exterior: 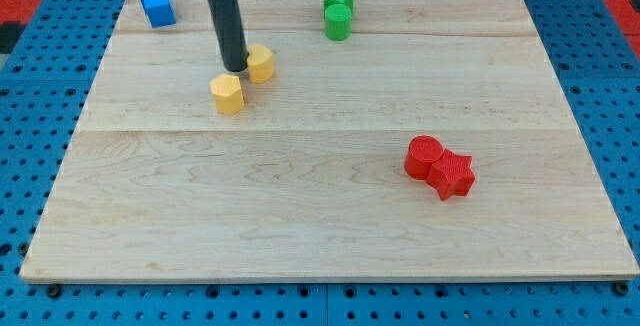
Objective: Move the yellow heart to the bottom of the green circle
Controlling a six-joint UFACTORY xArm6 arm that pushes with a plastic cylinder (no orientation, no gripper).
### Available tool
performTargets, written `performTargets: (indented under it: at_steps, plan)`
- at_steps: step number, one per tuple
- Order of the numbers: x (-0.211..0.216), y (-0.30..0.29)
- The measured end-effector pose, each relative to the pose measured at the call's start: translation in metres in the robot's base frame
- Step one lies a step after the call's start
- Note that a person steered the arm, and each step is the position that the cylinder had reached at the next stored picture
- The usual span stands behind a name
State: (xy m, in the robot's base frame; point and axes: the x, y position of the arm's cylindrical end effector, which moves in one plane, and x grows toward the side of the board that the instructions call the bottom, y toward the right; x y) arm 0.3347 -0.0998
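pale wood board (pixel 330 216) carries our yellow heart (pixel 260 64) at the view's upper left, well left of the green circle (pixel 337 23), our clawless tip (pixel 237 69) touching its left side; it looks light, rigid, likely to pivot unless pushed squarely.

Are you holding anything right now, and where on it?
Nothing is held; I have no gripper. My tip sits just left of one yellow block, at most touching its side.
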Motion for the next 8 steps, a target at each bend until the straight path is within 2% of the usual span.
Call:
performTargets:
  at_steps: [1, 3, 6, 7, 8]
  plan:
    - [-0.004, 0.018]
    - [0.014, 0.018]
    - [-0.007, 0.112]
    - [-0.012, 0.12]
    - [0.025, 0.121]
